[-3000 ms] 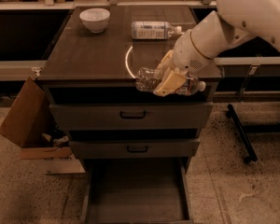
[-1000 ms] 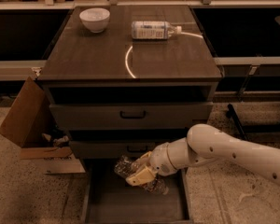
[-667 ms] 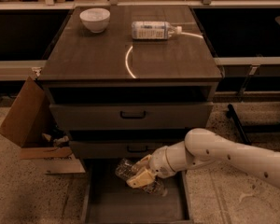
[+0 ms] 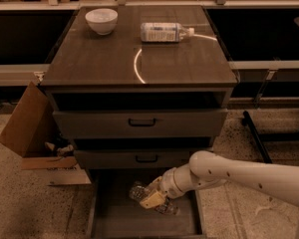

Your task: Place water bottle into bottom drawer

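My gripper (image 4: 152, 199) is clamped on the water bottle (image 4: 136, 191), which lies crosswise in it. The bottom drawer (image 4: 124, 221) floor is just beneath. I'd lower until the bottle rests flat, then release gently so it won't roll.

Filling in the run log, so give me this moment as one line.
phase: placing | gripper: holds water bottle inside open bottom drawer | labelled bottle, bowl: on cabinet top
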